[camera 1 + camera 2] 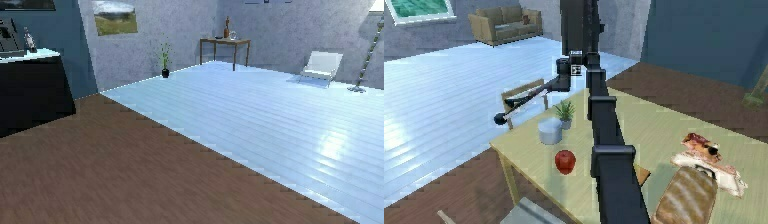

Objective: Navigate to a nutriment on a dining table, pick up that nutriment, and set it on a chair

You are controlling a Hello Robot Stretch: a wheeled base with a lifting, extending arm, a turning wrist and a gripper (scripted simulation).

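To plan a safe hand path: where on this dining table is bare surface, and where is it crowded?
Bare: the tabletop between the arm and the bread loaf, toward the far edge. Crowded: left of the arm in the arm side view, where grey cup, potted plant and red apple stand close together.

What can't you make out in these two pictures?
Arm side view: whether the jaws hold anything, since a chair stands right behind them.
Arm side view: the loaf is cut off by the bottom edge.
Forward view: the items on the far table are too small to name.
Forward view: the floor lamp is cut off by the top edge.
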